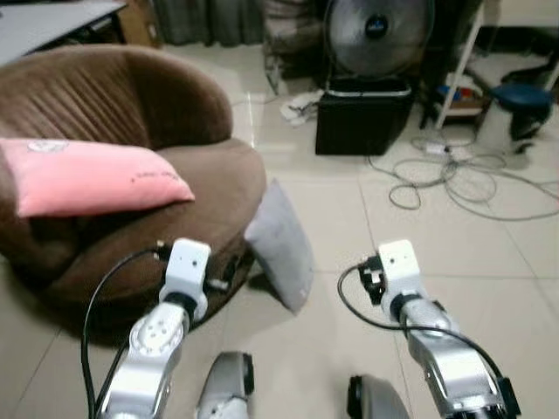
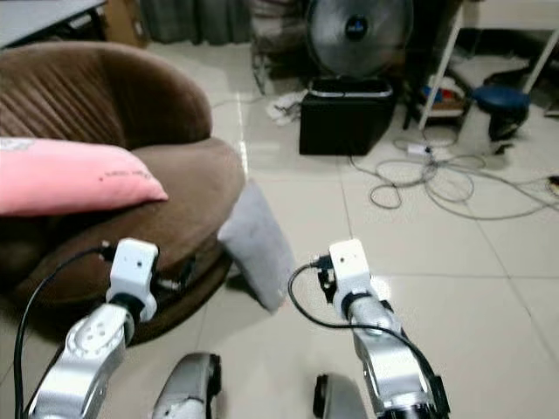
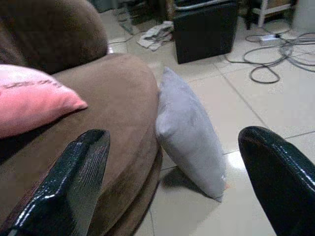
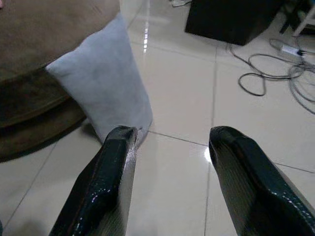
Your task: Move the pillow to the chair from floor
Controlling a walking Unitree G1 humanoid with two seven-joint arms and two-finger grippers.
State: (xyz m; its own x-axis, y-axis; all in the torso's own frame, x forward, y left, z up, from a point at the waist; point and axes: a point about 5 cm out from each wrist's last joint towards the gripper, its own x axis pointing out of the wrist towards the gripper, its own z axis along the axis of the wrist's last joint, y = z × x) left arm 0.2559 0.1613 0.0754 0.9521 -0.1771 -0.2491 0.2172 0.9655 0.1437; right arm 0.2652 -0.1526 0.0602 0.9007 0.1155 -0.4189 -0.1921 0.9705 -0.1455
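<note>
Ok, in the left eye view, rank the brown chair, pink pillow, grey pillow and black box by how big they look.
1. Brown chair, clearly largest.
2. Pink pillow.
3. Black box and grey pillow look similar; the box sits farther away, so no ranking.

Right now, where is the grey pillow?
The grey pillow stands on the tiled floor ahead, leaning against the right side of the brown chair, between and beyond both arms.

Ahead of you lies a glossy cream tiled floor (image 1: pixel 489 262) catching bright light. A black box (image 1: pixel 362 113) sits on it with a standing fan (image 1: pixel 377 33) just behind. Grey cables (image 1: pixel 458 179) loop loosely across the tiles to the right (beside a white table leg (image 1: pixel 456 65)). Dark curtains (image 1: pixel 205 19) hang at the back.
</note>
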